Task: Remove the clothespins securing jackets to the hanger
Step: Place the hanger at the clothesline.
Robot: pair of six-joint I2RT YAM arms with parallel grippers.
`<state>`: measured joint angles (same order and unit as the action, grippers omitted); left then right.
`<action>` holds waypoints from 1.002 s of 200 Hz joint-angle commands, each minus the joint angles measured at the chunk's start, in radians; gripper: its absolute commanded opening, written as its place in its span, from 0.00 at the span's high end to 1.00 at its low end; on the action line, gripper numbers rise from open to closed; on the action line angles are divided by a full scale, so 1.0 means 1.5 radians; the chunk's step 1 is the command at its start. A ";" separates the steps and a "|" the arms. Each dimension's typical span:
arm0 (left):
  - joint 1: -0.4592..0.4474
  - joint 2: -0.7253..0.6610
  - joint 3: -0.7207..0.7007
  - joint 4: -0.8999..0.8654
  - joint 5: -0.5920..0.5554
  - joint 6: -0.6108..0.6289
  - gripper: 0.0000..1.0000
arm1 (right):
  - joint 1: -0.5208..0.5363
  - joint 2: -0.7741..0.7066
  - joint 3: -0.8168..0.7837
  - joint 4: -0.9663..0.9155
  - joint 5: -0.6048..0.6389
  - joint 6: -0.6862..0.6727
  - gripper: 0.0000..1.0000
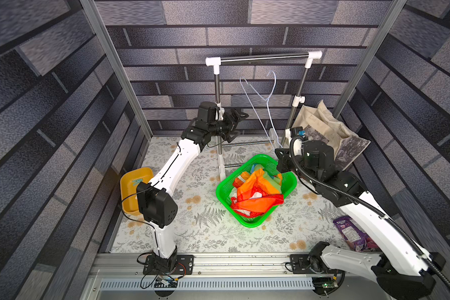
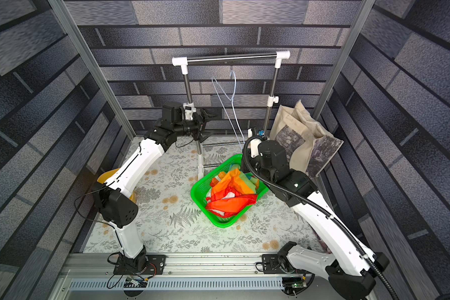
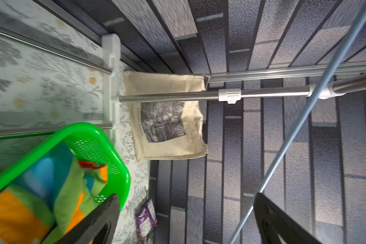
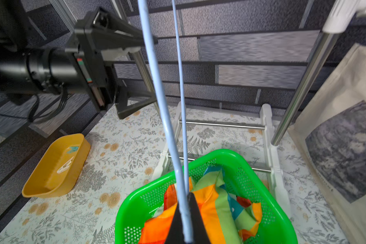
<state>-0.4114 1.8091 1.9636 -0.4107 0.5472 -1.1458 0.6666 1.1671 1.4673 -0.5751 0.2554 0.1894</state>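
You are pinching the bare hanger (image 4: 158, 84) in the right gripper (image 4: 187, 202), the left gripper (image 1: 240, 124) gaping empty beside it; be moving slowly, avoiding the rack (image 1: 264, 57)

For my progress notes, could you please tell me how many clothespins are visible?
2. The teal clothespin and the white clothespin both lie in the yellow tray. More could be hidden under the jacket in the green basket.

You had both top views looking steeply down from above the arm bases over the whole floral-patterned desk (image 1: 213, 233). Your wrist cameras looked across it from close in, sharing the green perforated plastic basket (image 3: 80, 130) and thin pale-blue wire hanger (image 4: 159, 84).
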 commanded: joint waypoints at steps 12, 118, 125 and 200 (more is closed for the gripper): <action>-0.002 -0.173 -0.060 -0.166 -0.187 0.193 0.00 | -0.040 0.125 0.172 -0.047 0.021 -0.090 1.00; 0.017 -0.510 -0.412 -0.163 -0.373 0.146 0.00 | -0.134 0.454 0.521 -0.170 -0.075 -0.081 1.00; 0.016 -0.518 -0.415 -0.176 -0.384 0.144 0.00 | -0.135 0.458 0.518 -0.169 -0.077 -0.079 1.00; 0.018 -0.512 -0.460 -0.254 -0.432 0.174 0.00 | -0.135 0.336 0.306 -0.085 -0.067 -0.040 1.00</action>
<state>-0.3908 1.0206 1.3052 -0.7315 -0.0536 -0.9363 0.4728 1.7298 2.0071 -0.6926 0.1337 0.0822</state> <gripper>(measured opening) 0.999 0.043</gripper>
